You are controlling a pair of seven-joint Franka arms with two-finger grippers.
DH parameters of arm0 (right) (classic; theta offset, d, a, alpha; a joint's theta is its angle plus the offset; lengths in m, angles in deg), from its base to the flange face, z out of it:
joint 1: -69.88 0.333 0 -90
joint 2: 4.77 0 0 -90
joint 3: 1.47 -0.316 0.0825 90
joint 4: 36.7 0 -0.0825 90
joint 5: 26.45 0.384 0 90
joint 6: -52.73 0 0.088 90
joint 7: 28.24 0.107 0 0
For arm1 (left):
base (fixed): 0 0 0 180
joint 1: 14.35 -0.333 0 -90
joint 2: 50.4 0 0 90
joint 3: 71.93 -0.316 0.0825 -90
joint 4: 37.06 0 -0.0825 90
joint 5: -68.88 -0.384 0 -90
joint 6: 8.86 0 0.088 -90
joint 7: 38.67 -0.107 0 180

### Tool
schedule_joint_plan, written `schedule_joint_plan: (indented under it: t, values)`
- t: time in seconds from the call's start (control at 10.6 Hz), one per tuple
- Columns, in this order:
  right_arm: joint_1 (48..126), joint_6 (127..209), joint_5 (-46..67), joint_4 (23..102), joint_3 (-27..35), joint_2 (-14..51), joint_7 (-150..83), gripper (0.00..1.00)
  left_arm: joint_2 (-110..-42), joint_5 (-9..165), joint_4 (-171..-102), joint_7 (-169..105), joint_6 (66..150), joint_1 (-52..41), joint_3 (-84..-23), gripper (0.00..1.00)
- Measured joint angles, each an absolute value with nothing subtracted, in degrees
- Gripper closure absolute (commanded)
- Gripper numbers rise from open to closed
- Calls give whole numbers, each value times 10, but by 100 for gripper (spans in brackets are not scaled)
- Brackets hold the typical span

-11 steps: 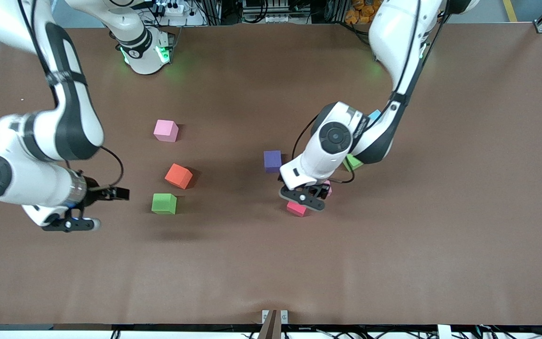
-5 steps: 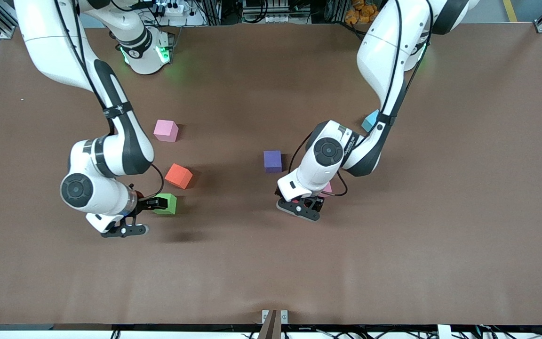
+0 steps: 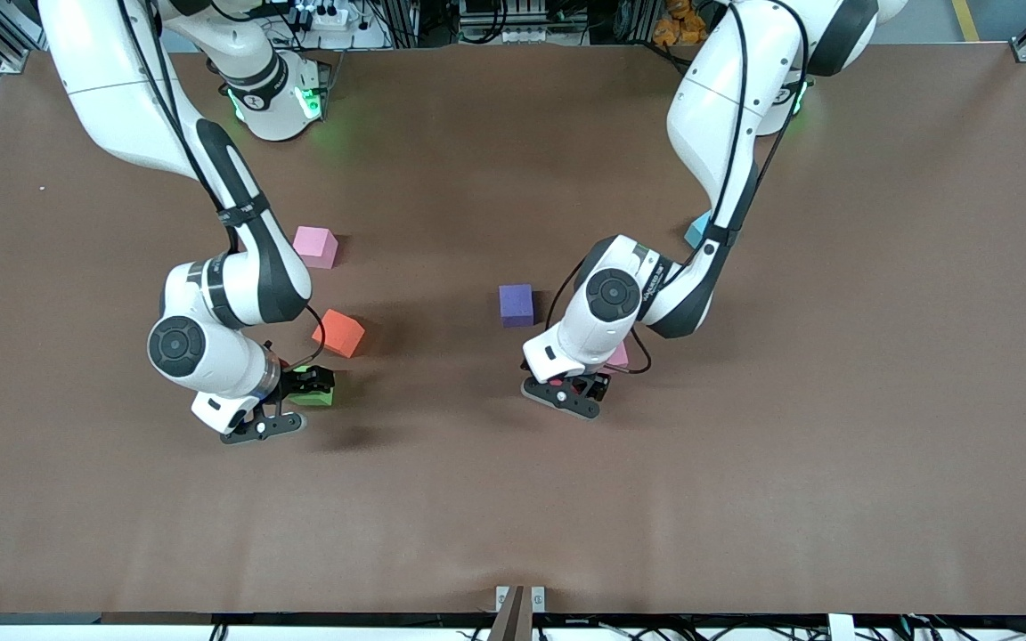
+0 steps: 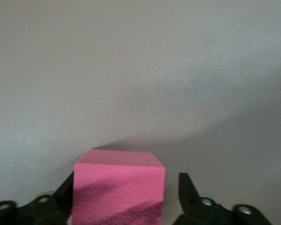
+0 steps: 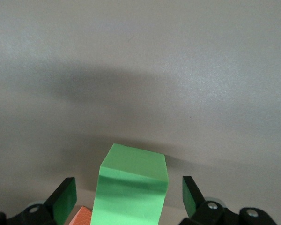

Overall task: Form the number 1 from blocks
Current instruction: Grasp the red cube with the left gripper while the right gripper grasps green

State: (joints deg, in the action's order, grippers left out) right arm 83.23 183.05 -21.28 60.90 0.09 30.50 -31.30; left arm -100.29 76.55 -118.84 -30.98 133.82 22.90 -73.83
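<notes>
Straddling the small pink foam cube [image 4: 119, 187] near table centre, left gripper [image 3: 577, 389] fingers apart; right gripper [image 3: 304, 385] likewise spread above the green foam cube [image 5: 131, 187] beside the orange foam cube [image 3: 338, 332].

Left claw [image 3: 577, 388] and right claw [image 3: 292, 398] both low, fingers spread.

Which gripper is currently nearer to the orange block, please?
The right. The right gripper is open above the green block, which lies beside the orange block. The left gripper is farther toward the left arm's end, around a pink block.
</notes>
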Motion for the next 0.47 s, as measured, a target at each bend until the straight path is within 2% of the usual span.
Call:
schedule_joint_plan:
  t: [0.47]
  values:
    - [818, 1833, -213, 620, 2, 312, -316, 0, -1002, 750, -1180, -282, 1338, 231, -739, 100]
